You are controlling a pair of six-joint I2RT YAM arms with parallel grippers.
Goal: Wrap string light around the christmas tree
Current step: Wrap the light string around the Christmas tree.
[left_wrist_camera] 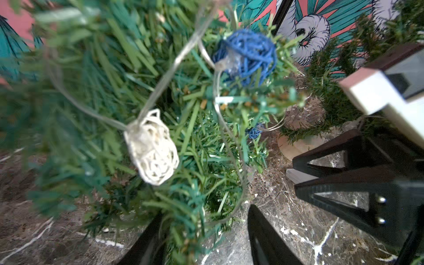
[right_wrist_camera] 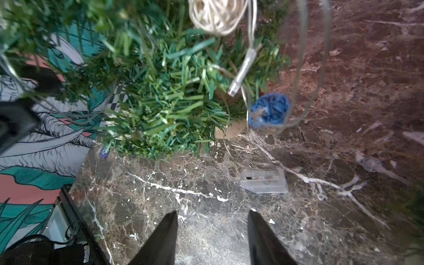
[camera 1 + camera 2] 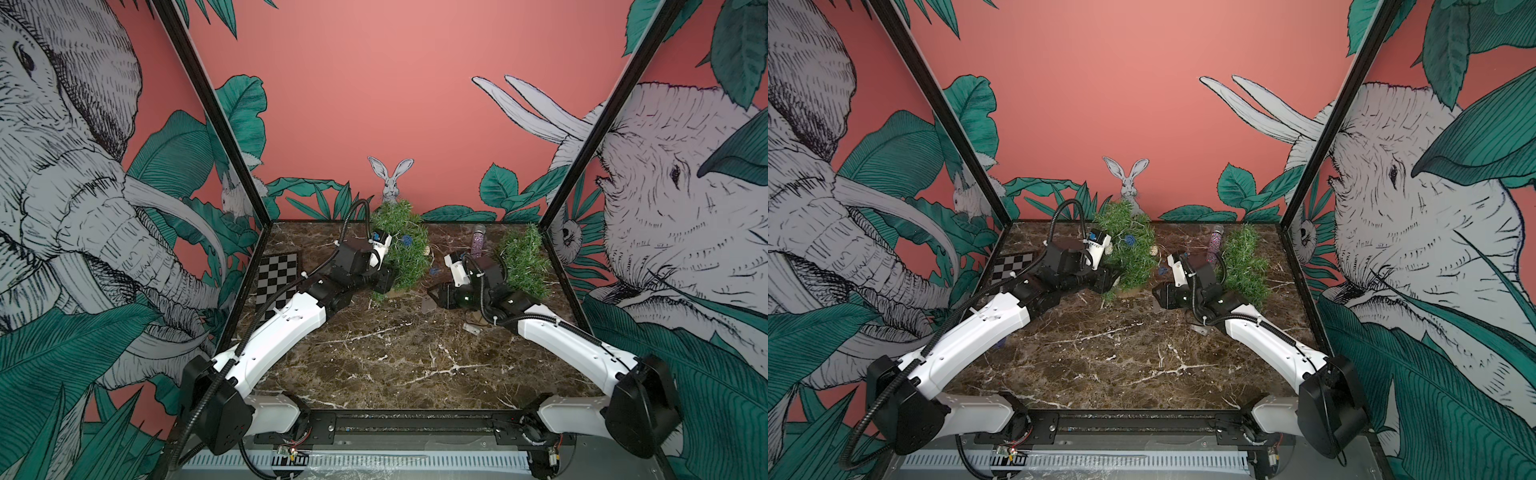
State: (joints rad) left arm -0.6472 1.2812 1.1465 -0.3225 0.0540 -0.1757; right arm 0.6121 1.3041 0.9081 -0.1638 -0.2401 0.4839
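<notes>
Mid-wrap, I judge: string light partly drapes christmas tree. The left gripper and right gripper have jaws spread. The next move likely calls for regrasping the slack.

Top views overhead, wrists close, seemingly facing tree

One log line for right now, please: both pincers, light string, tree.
left pincer: open, tree branches between jaws | right pincer: open, empty | string light: partly draped on tree | battery box: on table
</notes>
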